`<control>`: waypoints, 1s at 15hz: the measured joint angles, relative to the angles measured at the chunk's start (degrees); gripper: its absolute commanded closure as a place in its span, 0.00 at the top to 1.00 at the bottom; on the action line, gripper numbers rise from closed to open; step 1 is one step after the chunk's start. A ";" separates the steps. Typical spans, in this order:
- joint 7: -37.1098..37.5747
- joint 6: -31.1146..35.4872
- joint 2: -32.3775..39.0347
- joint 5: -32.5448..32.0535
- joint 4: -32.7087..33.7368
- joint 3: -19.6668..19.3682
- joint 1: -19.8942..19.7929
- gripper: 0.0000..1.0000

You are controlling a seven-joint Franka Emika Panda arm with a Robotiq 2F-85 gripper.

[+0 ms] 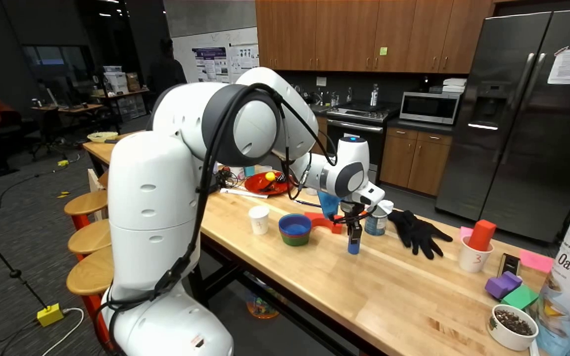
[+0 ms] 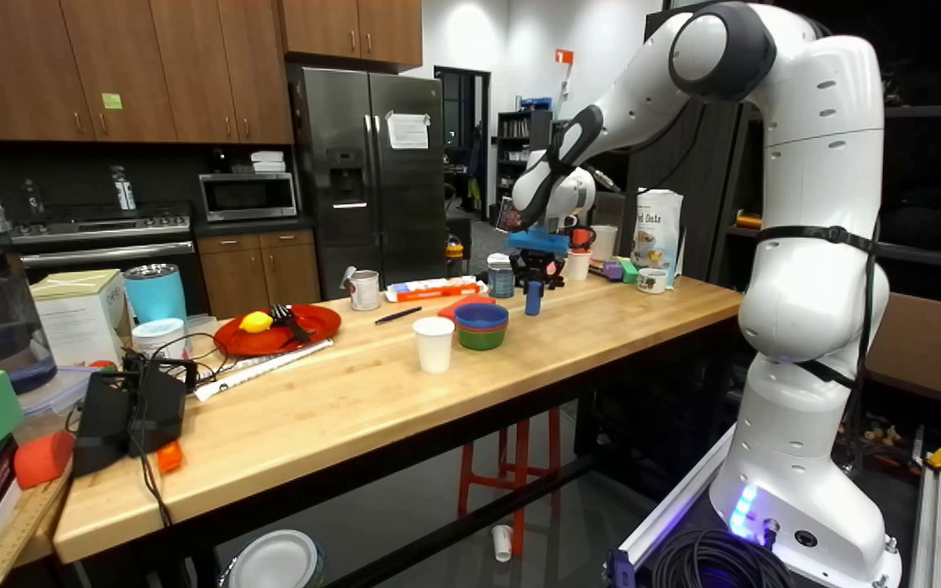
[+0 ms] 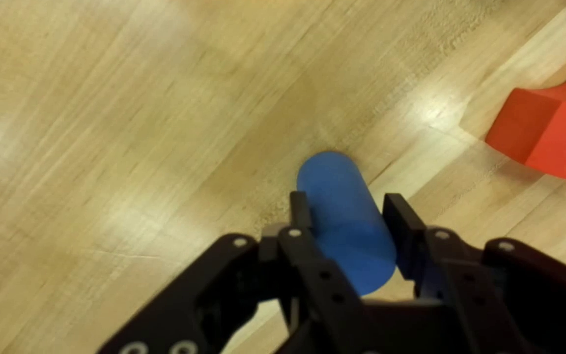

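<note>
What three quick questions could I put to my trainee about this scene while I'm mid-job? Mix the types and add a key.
1. Multiple choice: what is between the fingers of the gripper?
A) a black glove
B) a blue cylinder
C) a pen

2. True or false: in an exterior view, a yellow lemon-like item lies on the red plate.

3. Fill in the blank: in an exterior view, the paper cup with a red block standing in it is marked with the number ___.

Key: 1. B; 2. True; 3. 3
</note>
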 measured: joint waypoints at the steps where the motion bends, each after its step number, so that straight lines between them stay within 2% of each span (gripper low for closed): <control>1: 0.00 0.44 -0.21 -0.01 0.07 -0.28 -0.01 0.16; 4: 0.08 2.42 -2.34 -2.50 -0.04 -1.95 -0.05 0.16; 8: 0.09 4.43 -8.90 -7.84 -2.00 -3.45 -0.44 0.16; 11: -0.36 6.33 -14.48 -9.29 -5.04 -2.97 -0.55 0.16; 15: -2.03 10.51 -20.37 -8.04 -10.28 -0.81 -0.56 0.16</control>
